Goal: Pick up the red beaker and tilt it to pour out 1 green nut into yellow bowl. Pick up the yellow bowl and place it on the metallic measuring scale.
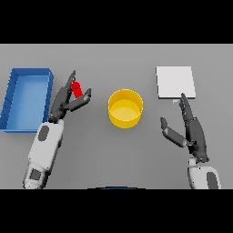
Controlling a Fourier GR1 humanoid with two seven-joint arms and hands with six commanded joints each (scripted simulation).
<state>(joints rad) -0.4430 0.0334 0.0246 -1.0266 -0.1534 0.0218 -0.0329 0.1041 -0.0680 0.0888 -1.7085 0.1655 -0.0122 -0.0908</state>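
Observation:
The red beaker stands left of the table's middle, partly hidden by my left hand. That hand reaches up from the lower left; its straight fingers lie along the beaker's left side and its thumb lies to the beaker's lower right, open around it. I cannot see any green nut inside. The yellow bowl sits at the centre, upright and apparently holding nothing. The metallic measuring scale is a pale square plate at the back right. My right hand is open, with its fingertips near the scale's front edge.
A blue rectangular bin lies along the left edge of the table, just left of my left arm. Bare grey table separates the bowl from the scale.

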